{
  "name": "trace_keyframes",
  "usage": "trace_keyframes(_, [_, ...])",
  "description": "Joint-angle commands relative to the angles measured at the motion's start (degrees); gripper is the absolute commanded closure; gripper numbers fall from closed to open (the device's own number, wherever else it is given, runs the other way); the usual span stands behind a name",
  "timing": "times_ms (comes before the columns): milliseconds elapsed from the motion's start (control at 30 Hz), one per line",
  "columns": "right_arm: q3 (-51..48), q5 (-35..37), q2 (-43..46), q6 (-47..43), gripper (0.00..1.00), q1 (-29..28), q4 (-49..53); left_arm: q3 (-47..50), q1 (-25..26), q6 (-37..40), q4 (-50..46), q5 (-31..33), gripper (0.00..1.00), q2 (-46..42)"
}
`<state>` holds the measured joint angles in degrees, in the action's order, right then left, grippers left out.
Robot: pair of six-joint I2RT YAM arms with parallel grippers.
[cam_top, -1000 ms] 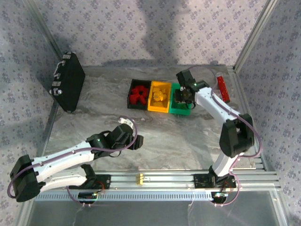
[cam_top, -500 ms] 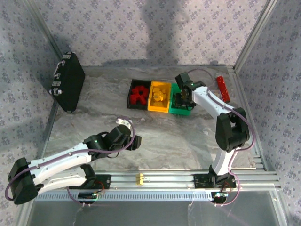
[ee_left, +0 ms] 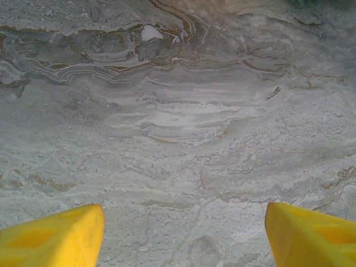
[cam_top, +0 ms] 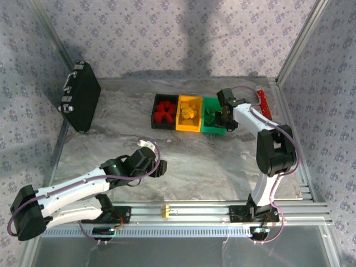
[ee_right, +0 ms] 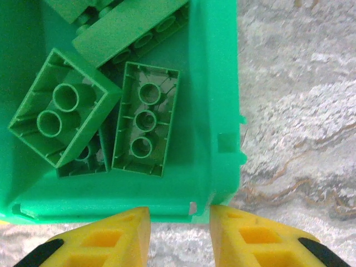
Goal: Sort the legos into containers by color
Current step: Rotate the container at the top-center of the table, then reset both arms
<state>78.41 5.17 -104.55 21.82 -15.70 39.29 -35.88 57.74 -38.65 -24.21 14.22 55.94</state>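
Observation:
Three containers stand in a row at the back: a black bin (cam_top: 155,118) with red legos (cam_top: 163,111), a yellow bin (cam_top: 179,127) with yellow legos (cam_top: 189,113), and a green bin (cam_top: 213,130) with green legos (cam_top: 209,114). My right gripper (cam_top: 226,119) hangs at the green bin's right end. In the right wrist view its jaws (ee_right: 180,216) are drawn in to a narrow gap with nothing between them, just outside the bin wall (ee_right: 214,83); several green legos (ee_right: 146,119) lie inside. My left gripper (cam_top: 158,167) is open over bare marble (ee_left: 185,222).
A large black briefcase (cam_top: 80,97) leans at the back left. A long red tube (cam_top: 263,104) lies just right of my right gripper. An aluminium rail with a pale yellow clip (cam_top: 165,211) runs along the near edge. Metal frame posts bound both sides.
My right gripper has moved from over the green bin to its right end, its jaws opening briefly and closing again with nothing in them. The left arm has barely moved.

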Motion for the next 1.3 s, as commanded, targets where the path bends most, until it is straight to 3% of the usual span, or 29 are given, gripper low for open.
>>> trace_keyframes(0, [3.77,1.24,-4.5,0.44,0.65,1.87,1.65,-0.51,-0.34,0.16,-0.23,0.32,0.24,-0.14])
trace_keyframes(267, [9.11,2.53,-6.34,-0.3,0.67,2.47,3.6,0.0,-0.34,-0.44,-1.09,0.59,0.24,-1.48])
trace_keyframes(467, [-0.17,1.39,3.01,-0.2,0.62,-0.88,-2.67,-0.63,-1.19,0.44,-2.19,1.89,0.24,-2.95])
trace_keyframes(600, [-6.5,0.28,11.93,-0.21,0.54,-1.47,-6.42,-3.18,-2.89,2.51,-4.55,2.91,0.2,-2.85])
trace_keyframes(767, [-9.52,2.28,22.2,-2.99,0.36,-3.46,-5.14,-6.94,-6.19,5.96,-7.23,5.46,0.16,-3.12])
trace_keyframes(933, [-15.57,5.82,32.71,-3.36,0.31,-3.13,-6.36,-10.26,-8.84,9.34,-8.62,8.5,0.14,-2.91])
trace_keyframes(1133, [-24.71,11.57,46.41,-4.22,0.25,-2.62,-10.96,-11.59,-10.27,13.89,-9.42,18.52,0.11,-3.2])
trace_keyframes(1200, [-27.69,14.43,50.47,-4.38,0.01,-2.19,-11.65,-11.07,-11.32,14.39,-9.42,23.58,0.1,-3.28])
trace_keyframes(1267, [-30.75,16.54,53.59,-5.58,0.01,-1.66,-12.69,-9.86,-12.42,14.8,-9.15,27.52,0.09,-3.53])
